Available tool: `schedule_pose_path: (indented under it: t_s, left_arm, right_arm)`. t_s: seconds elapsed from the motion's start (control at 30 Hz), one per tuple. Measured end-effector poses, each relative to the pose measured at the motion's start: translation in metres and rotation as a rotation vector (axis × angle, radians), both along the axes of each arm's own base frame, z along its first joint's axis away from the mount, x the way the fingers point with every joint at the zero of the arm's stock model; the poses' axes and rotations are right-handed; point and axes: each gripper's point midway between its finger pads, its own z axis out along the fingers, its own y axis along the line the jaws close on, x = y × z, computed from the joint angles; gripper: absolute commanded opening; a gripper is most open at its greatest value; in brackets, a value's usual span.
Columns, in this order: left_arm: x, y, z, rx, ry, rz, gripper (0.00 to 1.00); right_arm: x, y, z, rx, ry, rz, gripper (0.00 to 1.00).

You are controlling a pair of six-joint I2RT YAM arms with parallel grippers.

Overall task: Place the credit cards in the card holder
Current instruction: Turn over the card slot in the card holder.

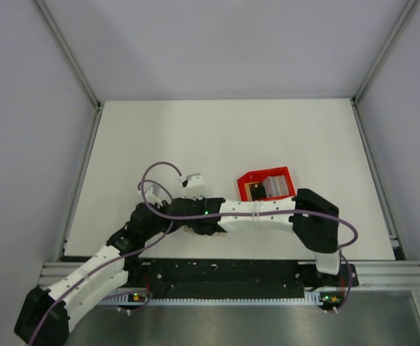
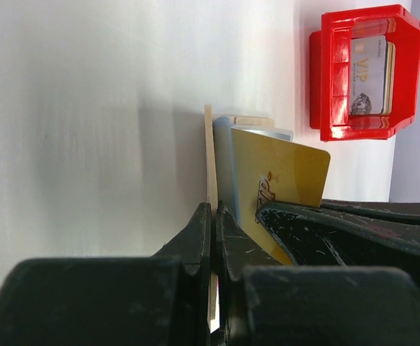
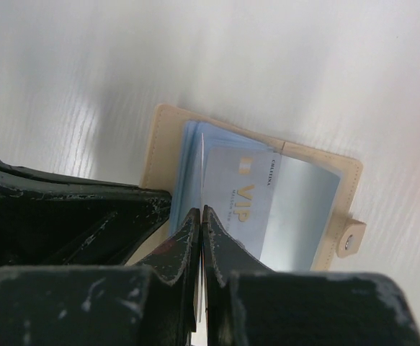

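The beige card holder [image 3: 163, 137] lies open on the white table, showing its clear bluish sleeves. A pale blue VIP credit card [image 3: 242, 191] rests in one sleeve. My left gripper [image 2: 215, 209] is shut on the holder's beige flap [image 2: 210, 155] and holds it upright. My right gripper [image 3: 201, 210] is shut on a gold credit card [image 2: 292, 169], which stands edge-on between its fingers [image 2: 354, 234] with its far end at the sleeves. More credit cards [image 2: 372, 72] sit in the red tray [image 2: 332, 86]. In the top view the crossed arms hide the holder.
The red tray [image 1: 247, 180] stands just beyond the right arm's forearm [image 1: 260, 213]. The left arm [image 1: 94, 270] reaches in from the near left. White walls and metal rails [image 1: 80, 180] border the table on three sides.
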Motion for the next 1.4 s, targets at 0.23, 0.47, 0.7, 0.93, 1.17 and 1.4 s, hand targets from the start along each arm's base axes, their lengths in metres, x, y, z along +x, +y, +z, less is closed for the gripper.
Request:
schedule_pose_path:
  t_s: [0.23, 0.47, 0.7, 0.93, 1.17, 1.4]
  left_arm:
    - [0.000, 0.000, 0.000, -0.001, 0.000, -0.004, 0.00]
    - [0.000, 0.000, 0.000, 0.002, -0.004, -0.006, 0.00]
    - [0.000, 0.000, 0.000, 0.002, -0.005, -0.006, 0.00]
    - [0.000, 0.000, 0.000, 0.001, -0.004, -0.006, 0.00]
    - [0.000, -0.001, 0.000, 0.001, -0.004, -0.006, 0.00]
    - [-0.002, -0.002, 0.001, -0.005, -0.003, -0.014, 0.00]
  right_arm:
    - [0.002, -0.009, 0.001, -0.035, -0.014, -0.011, 0.00]
    - [0.004, -0.023, 0.012, -0.064, -0.039, -0.027, 0.00]
    - [0.005, -0.019, 0.030, -0.001, -0.053, -0.039, 0.00]
    - [0.005, -0.002, 0.029, 0.103, -0.014, -0.036, 0.00]
    - [0.006, 0.002, 0.017, 0.156, 0.029, -0.045, 0.00]
    - [0.004, 0.007, 0.010, 0.191, 0.044, -0.040, 0.00]
